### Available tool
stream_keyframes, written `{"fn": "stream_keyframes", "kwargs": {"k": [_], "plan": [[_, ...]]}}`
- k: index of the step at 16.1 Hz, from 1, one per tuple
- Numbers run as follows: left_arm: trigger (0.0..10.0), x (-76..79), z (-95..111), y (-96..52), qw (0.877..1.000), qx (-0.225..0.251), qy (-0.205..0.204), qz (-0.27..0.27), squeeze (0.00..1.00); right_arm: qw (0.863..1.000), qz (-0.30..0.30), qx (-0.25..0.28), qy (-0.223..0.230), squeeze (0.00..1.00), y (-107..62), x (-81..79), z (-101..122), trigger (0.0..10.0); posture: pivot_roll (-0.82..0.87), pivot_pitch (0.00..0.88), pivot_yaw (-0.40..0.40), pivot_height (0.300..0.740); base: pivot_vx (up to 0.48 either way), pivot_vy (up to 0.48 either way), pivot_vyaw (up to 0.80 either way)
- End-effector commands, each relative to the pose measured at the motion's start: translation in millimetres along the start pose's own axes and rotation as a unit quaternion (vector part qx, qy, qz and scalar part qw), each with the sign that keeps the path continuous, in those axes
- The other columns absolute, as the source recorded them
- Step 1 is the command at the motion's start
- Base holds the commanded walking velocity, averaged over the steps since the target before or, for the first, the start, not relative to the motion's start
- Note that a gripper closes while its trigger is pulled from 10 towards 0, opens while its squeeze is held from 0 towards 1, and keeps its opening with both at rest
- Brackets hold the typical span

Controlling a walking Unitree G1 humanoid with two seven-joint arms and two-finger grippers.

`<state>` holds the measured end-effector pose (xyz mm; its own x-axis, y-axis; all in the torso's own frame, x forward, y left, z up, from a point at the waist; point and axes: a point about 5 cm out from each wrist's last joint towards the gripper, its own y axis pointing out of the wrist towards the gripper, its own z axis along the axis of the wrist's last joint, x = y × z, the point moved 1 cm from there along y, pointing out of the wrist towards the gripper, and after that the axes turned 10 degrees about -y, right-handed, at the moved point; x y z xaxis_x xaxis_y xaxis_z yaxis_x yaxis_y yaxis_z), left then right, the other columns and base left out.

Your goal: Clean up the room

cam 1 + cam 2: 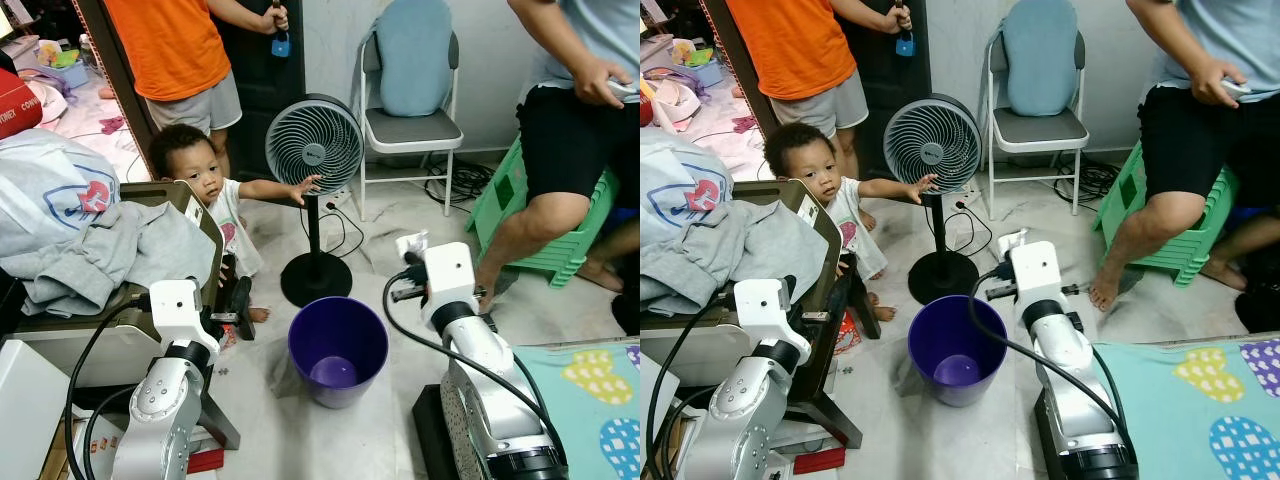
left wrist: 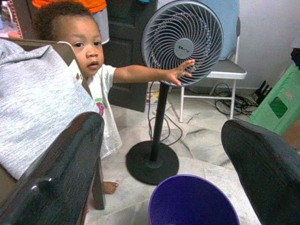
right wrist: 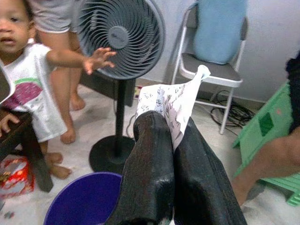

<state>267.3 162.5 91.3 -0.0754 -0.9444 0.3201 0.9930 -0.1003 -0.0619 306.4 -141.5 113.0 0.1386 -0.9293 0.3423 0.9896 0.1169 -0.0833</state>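
Note:
A purple bin [image 1: 338, 350] stands on the floor between my two arms, with nothing visible inside. My right gripper [image 1: 408, 268] is raised just right of the bin and beyond its rim, shut on a piece of white printed paper [image 3: 174, 99] that sticks up past the fingertips. My left gripper [image 1: 236, 306] is held to the left of the bin beside a dark wooden table [image 1: 205, 215]. Its fingers [image 2: 61, 173] are spread wide open with nothing between them.
A small child [image 1: 205, 185] stands by the table, touching a pedestal fan [image 1: 314, 145] just behind the bin. Grey clothes [image 1: 110, 250] lie piled on the table. A folding chair [image 1: 410, 130], a person on green stools [image 1: 560, 220], a standing person [image 1: 175, 50] and a patterned mat [image 1: 590, 385] surround the space.

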Motion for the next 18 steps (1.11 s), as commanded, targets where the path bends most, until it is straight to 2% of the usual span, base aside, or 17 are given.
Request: {"fn": "stream_keyframes", "kwargs": {"k": [1,4,11,18], "plan": [[10.0,-0.7,6.9,3.3,1.0,0.007,0.003,-0.01,0.0,1.0,-0.005,0.002,0.01,0.0,-2.6,-0.3,-0.1,10.0,-0.23,0.0,0.051,0.74,0.0,0.24,0.0],[10.0,0.2,13.4,11.7,1.0,0.012,0.015,-0.025,0.0,1.0,-0.009,-0.001,0.016,0.0,-7.1,-2.2,-2.6,10.0,-0.24,0.0,0.071,0.74,0.0,0.344,0.0],[10.0,11.8,18.7,9.7,0.997,0.018,0.004,-0.079,0.0,0.999,-0.019,-0.002,0.026,0.0,-12.0,-2.6,-5.4,10.0,-0.25,0.0,0.105,0.74,0.0,0.0,0.0],[10.0,13.3,18.2,8.1,0.996,0.012,0.006,-0.093,0.0,0.999,-0.02,-0.006,0.029,0.0,-13.5,-3.9,-7.4,10.0,-0.25,0.0,0.111,0.74,0.292,0.0,0.0]]}}
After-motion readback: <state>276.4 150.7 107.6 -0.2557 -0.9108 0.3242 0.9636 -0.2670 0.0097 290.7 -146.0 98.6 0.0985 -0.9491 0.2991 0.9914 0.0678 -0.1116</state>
